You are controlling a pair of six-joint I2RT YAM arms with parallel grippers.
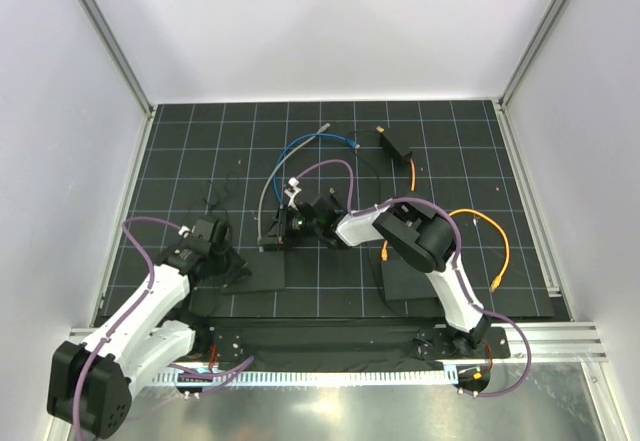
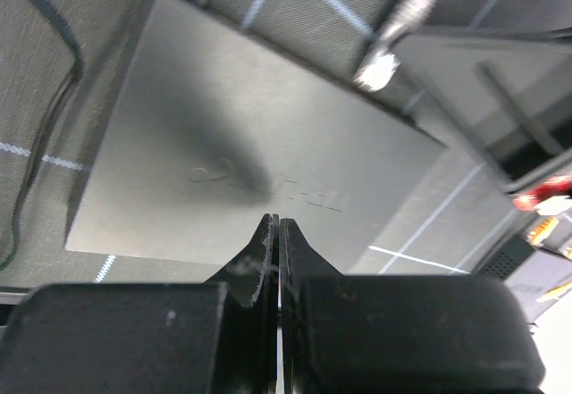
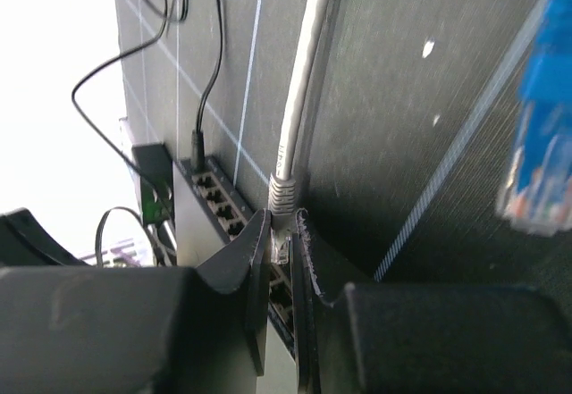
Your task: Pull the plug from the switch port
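The plug (image 3: 283, 202) sits in a switch port (image 3: 234, 224), one of a row on the face of the flat dark switch at the front left of the desk (image 1: 440, 151). The plug seated here ends a grey cable (image 3: 308, 63), not an orange one. The right gripper (image 3: 281, 220) pinches it, one finger on each side where the boot meets the port.

To do this well, I judge the pull should run straight back along the cable's own line, out of the socket and not across it. A sideways tug would likely jam the plug or drag the light box along. A plug of this kind usually has a latch tab. Whether a finger presses one I cannot tell, so check that before loading the grip.

A thin black lead (image 3: 214, 63) goes into the same face further along and could tug the box. A loose blue plug (image 3: 536, 162) hangs blurred beside the fingers.

The left gripper (image 2: 278, 222) is pressed together, its tips at the edge of the switch, a flat dark slab (image 2: 223, 126) with embossed lettering. It braces the box.

An orange cable (image 1: 497, 236) lies well apart toward the right edge.
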